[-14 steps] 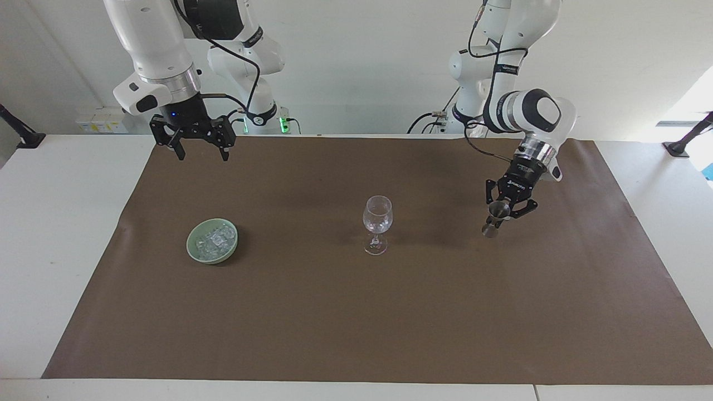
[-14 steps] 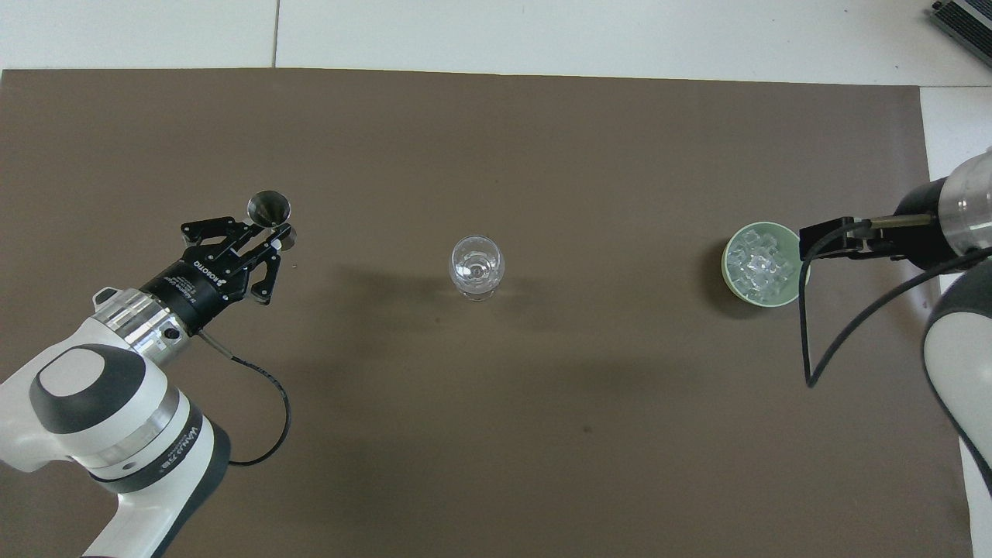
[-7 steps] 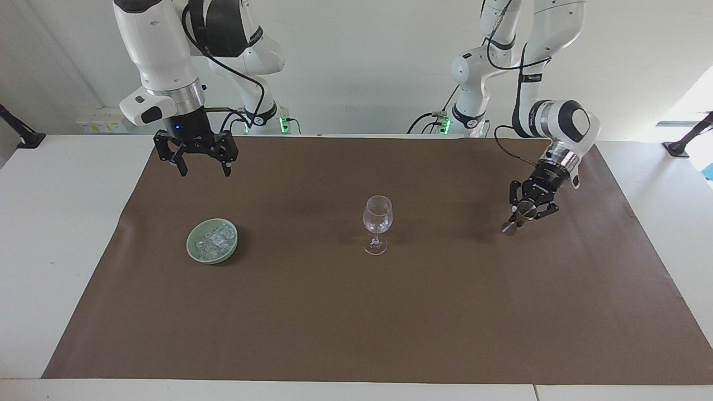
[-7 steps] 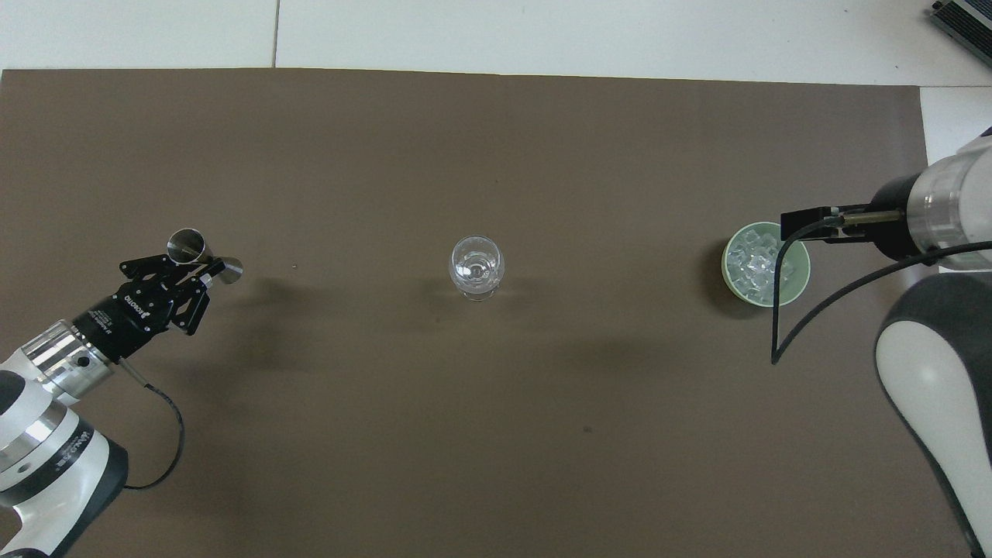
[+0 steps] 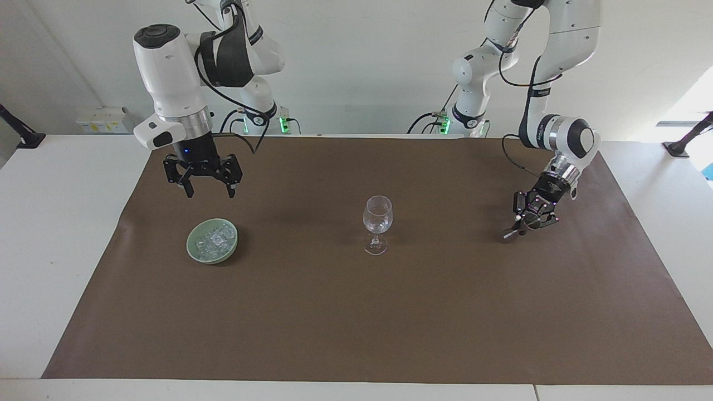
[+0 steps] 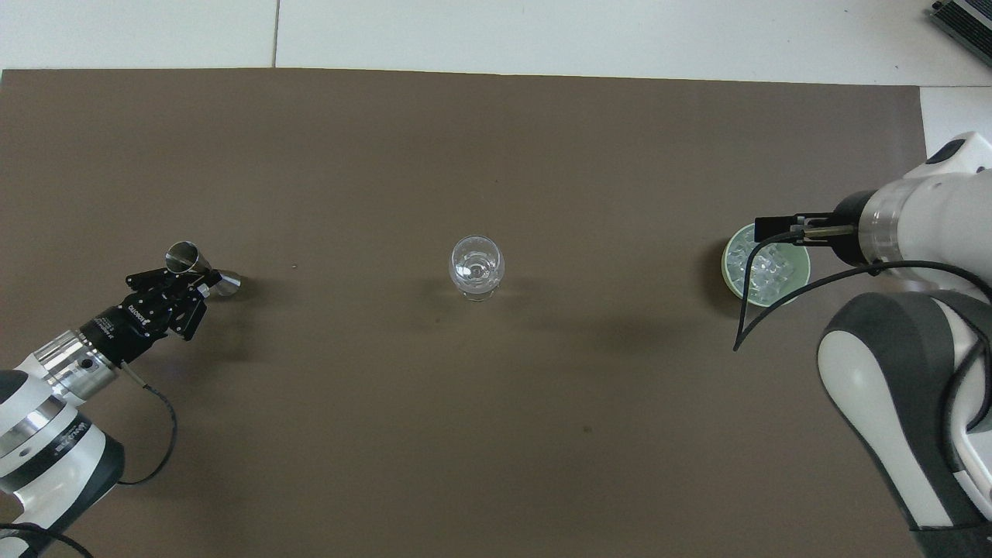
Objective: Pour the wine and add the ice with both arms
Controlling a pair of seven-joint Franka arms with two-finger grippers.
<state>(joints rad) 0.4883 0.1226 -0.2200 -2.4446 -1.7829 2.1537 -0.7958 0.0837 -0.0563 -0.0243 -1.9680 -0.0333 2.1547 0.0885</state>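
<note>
Left hand (image 5: 529,221) clamped on tilted steel jigger (image 6: 195,263); right hand (image 5: 207,179) open above green bowl (image 5: 192,249) of ice (image 5: 214,240): small, slippery, likely best pinched singly.

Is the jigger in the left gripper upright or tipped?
Tipped. The jigger lies nearly sideways in the left gripper, its open mouth showing side-on.

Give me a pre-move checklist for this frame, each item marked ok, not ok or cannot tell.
1. Left gripper shut on the metal jigger: ok.
2. Jigger upright: not ok, it is tipped over near the brown mat.
3. Wine glass upright, mid-mat: ok.
4. Wine in glass: cannot tell.
5. Right gripper open above the green bowl: ok.
6. Ice in bowl: ok.
</note>
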